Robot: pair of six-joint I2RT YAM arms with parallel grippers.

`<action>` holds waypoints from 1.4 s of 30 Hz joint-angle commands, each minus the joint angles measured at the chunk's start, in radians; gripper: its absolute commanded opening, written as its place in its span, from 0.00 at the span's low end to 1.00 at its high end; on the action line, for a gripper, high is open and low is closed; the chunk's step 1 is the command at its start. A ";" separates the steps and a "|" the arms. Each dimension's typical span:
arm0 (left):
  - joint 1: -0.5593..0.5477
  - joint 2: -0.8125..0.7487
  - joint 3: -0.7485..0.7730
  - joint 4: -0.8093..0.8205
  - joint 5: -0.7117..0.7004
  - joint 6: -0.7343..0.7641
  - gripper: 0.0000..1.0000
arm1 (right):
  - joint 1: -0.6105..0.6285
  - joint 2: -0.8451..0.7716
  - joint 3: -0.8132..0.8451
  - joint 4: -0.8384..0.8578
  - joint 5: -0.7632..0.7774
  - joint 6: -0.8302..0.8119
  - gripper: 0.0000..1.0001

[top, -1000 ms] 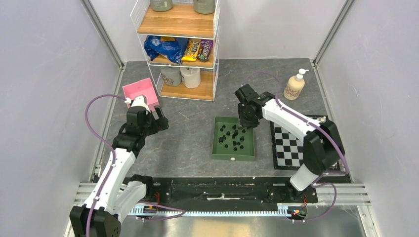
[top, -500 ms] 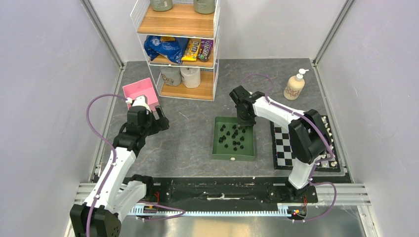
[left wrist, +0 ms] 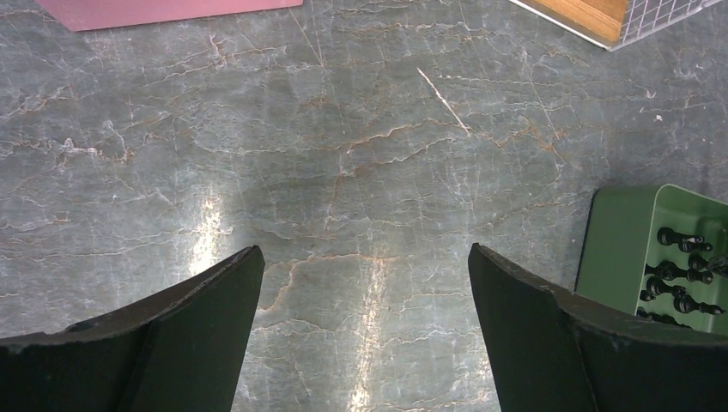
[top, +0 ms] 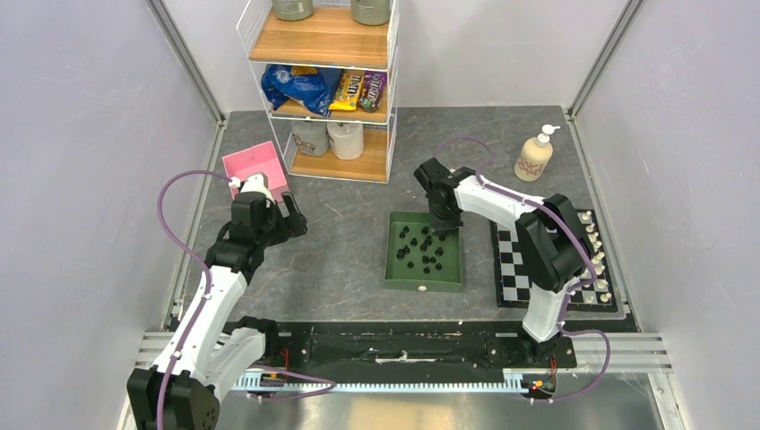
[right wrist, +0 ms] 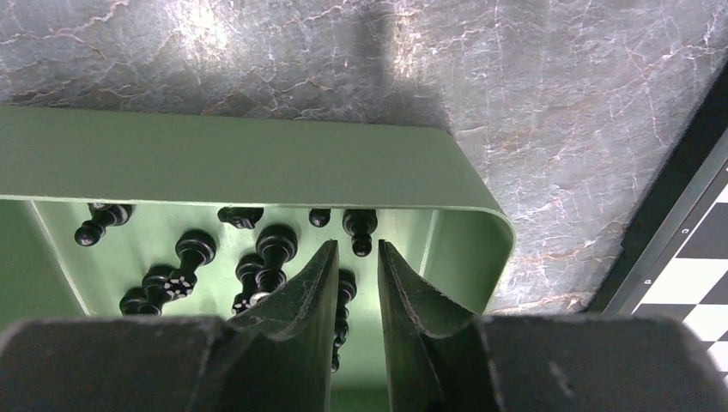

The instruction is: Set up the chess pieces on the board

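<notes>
Right gripper: (top: 444,226) points down over the tray's (top: 392,269) 1 o'clock corner, inside the rim.
Right jaws: a narrow gap apart, with green tray floor showing between the fingers (right wrist: 313,287). Nothing is seen clamped.
Nearest piece: (right wrist: 360,225) black, at 12 o'clock of the fingertips, its thin end just at the mouth of the gap. No touch can be made out. Another black one lies partly hidden under the left-hand finger.
Black pieces: (top: 421,251) loose in the tray, mostly upright, bunched from the centre toward 12 o'clock.
White spot: on the tray's 6 o'clock wall.
White pieces: (top: 596,260) in a row along the board's 3 o'clock edge.
Board: (top: 515,260) flat on the table (top: 349,242), just beside the tray at its 3 o'clock, partly covered by the right arm. No black piece is seen on the squares that show.
Left gripper: (top: 289,219) well apart from the tray at its 9 o'clock, above bare table.
Left jaws: spread wide and empty.
Pink box: (top: 255,166) at 12 o'clock of the left gripper.
Shelf: (top: 323,81) at 11 o'clock of the tray, at the table's far edge.
Bottle: (top: 535,154) upright at 1 o'clock of the tray.
</notes>
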 commanded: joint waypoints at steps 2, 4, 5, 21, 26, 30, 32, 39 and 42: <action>-0.001 0.001 0.039 0.030 0.014 0.020 0.96 | 0.002 0.017 0.030 0.023 0.026 -0.001 0.30; -0.001 0.002 0.039 0.030 0.014 0.019 0.96 | 0.002 0.020 0.029 0.023 0.033 0.001 0.29; -0.001 0.005 0.039 0.030 0.015 0.019 0.96 | 0.000 0.021 0.029 0.023 0.034 0.000 0.29; -0.001 0.008 0.039 0.029 0.013 0.019 0.96 | 0.000 0.016 0.030 0.027 0.034 -0.015 0.16; -0.001 0.013 0.040 0.028 0.019 0.019 0.96 | 0.000 -0.040 0.036 0.005 0.028 -0.009 0.10; -0.001 0.014 0.039 0.027 0.011 0.017 0.96 | 0.001 -0.163 0.038 -0.034 0.027 -0.001 0.10; -0.001 0.017 0.040 0.026 0.012 0.017 0.96 | 0.000 -0.229 0.036 -0.050 0.026 0.003 0.09; -0.001 0.028 0.045 0.019 0.017 0.016 0.96 | -0.062 -0.404 0.017 -0.142 0.133 0.012 0.09; -0.001 0.028 0.046 0.019 0.018 0.017 0.96 | -0.196 -0.450 -0.018 -0.140 0.114 -0.008 0.09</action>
